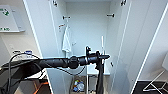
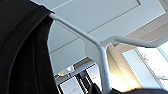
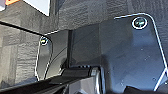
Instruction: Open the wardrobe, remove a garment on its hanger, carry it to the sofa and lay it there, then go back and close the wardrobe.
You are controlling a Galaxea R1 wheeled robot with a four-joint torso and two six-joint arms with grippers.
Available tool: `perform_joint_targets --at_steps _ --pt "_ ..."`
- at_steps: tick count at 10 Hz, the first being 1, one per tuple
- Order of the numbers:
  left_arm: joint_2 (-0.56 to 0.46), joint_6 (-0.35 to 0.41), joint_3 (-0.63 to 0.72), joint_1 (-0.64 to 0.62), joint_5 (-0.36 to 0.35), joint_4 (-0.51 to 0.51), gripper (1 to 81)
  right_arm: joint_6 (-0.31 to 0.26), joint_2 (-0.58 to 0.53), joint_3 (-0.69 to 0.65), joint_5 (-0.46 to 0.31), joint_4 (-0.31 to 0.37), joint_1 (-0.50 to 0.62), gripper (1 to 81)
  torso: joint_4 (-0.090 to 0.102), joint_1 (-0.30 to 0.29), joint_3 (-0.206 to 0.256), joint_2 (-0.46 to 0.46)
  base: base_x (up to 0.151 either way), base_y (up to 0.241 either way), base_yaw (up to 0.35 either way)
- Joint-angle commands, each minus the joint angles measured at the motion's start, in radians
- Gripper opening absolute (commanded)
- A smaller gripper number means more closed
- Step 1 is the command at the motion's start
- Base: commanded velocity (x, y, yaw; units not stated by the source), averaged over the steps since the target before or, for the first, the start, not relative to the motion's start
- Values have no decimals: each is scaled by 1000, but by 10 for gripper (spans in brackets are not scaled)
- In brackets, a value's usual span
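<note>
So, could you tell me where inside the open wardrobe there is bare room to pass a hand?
The wardrobe is bare across its back wall, between the white shirt hanging at its left side and the right inner wall. Lower down it is crowded: the left gripper reaches across with the black garment hanging below, and clutter sits on the floor.
</note>
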Motion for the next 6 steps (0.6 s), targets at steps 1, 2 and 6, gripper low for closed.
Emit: perform_joint_targets --at_steps 1,2,6 --pt "-57 18 73 -72 -59 98 10 1 3 8 -30 3 37 811 0 0 0 0 0 0 0" --pt "-88 20 98 -30 -81 124 10 -3 -9 19 -20 3 37 811 0 0 0 0 0 0 0" --pt "-230 18 213 26 -63 189 10 -9 -168 235 -24 -56 10 811 0 0 0 0 0 0 0"
